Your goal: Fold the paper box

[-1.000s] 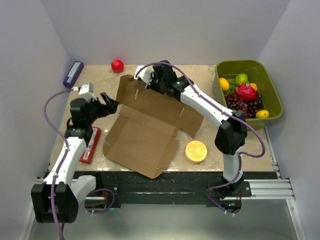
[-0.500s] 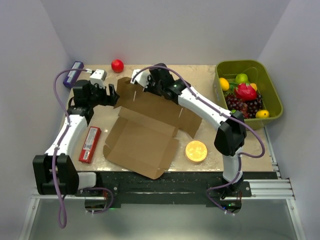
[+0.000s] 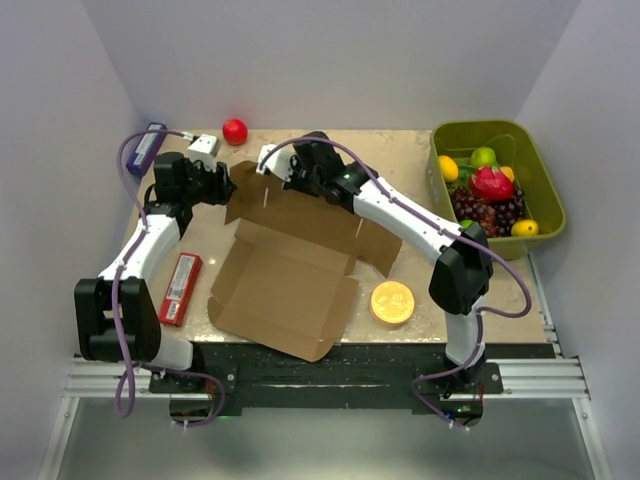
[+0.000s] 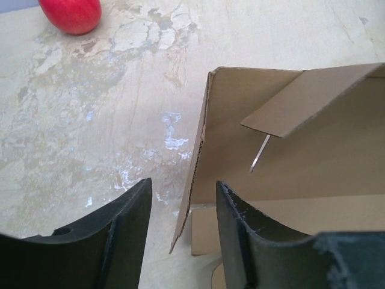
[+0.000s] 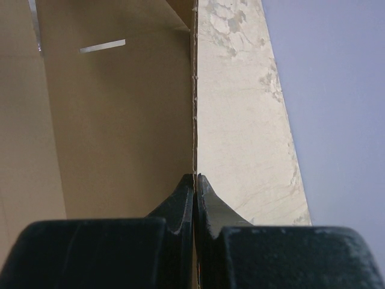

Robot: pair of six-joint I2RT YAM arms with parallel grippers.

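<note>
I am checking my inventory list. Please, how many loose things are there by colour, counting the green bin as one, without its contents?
Red: 2, the ball and the flat pack
Purple: 1, the small box
Brown: 1, the paper box
Gold: 1, the round disc
Green: 1, the bin
Total: 6
</note>
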